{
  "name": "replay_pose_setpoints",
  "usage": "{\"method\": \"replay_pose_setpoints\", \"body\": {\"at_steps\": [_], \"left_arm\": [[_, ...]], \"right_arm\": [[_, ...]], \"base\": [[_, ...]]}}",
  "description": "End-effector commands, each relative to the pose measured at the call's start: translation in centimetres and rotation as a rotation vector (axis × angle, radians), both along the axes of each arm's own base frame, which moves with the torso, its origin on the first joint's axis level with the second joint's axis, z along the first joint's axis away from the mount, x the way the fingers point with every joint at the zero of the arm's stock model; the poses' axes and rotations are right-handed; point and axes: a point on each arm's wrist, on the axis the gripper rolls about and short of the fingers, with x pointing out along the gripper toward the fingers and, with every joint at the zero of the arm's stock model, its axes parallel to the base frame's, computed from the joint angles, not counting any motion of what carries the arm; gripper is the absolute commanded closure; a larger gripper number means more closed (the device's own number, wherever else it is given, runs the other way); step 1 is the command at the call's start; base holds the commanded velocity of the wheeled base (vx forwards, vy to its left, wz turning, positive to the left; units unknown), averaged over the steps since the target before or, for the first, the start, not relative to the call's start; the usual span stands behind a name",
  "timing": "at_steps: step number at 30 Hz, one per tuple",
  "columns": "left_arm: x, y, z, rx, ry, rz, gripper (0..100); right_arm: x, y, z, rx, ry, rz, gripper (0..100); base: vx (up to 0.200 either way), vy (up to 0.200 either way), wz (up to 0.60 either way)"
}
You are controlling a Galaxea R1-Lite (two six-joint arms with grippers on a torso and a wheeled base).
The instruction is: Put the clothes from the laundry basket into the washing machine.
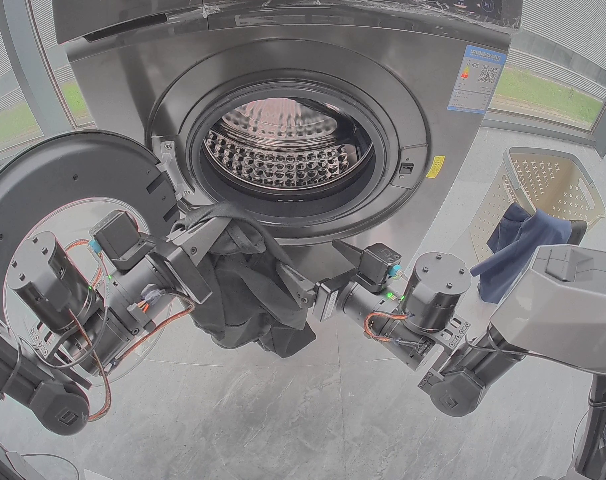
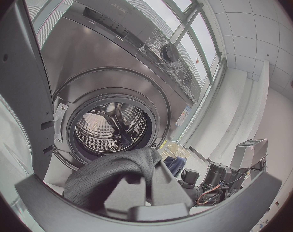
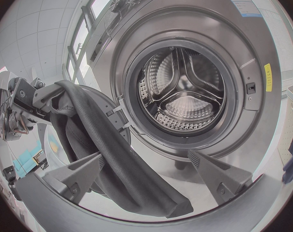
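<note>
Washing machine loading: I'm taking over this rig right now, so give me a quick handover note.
The left gripper is shut on the black garment, held just below the drum mouth.
The right gripper is open, the garment lying across one finger.
The door is open; no clothes in the drum.
A blue garment hangs over the laundry basket rim.
Done: one garment out of the basket.
Left: load it, then the blue one.
</note>
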Motion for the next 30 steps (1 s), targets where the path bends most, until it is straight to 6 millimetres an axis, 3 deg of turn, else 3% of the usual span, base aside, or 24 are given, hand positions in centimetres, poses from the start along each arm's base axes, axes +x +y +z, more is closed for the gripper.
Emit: {"method": "replay_pose_setpoints", "body": {"at_steps": [1,9,16,17,26,30], "left_arm": [[0.0,0.0,0.1,-0.005,-0.005,-0.002,100],[-0.1,0.0,0.4,-0.012,-0.011,-0.001,100],[-0.3,0.1,0.6,-0.017,-0.016,-0.007,100],[-0.3,0.1,0.5,-0.017,-0.014,-0.007,100],[-0.3,0.1,0.3,-0.011,-0.005,-0.005,100],[-0.3,0.2,0.3,-0.010,-0.004,-0.004,100]], "right_arm": [[0.4,0.6,-1.2,-0.013,0.015,0.004,0],[1.4,1.6,-3.6,-0.036,0.038,0.005,0],[2.7,2.3,-2.9,0.014,-0.016,-0.003,0],[2.8,2.5,-2.6,0.028,-0.030,-0.001,100],[1.9,2.1,-2.3,0.021,-0.017,0.004,100],[1.4,0.2,0.3,0.034,-0.029,-0.031,100]], "base": [[0.000,0.000,0.00],[0.000,0.000,0.00],[0.000,0.000,0.00],[0.000,0.000,0.00],[0.000,0.000,0.00],[0.000,0.000,0.00]]}}
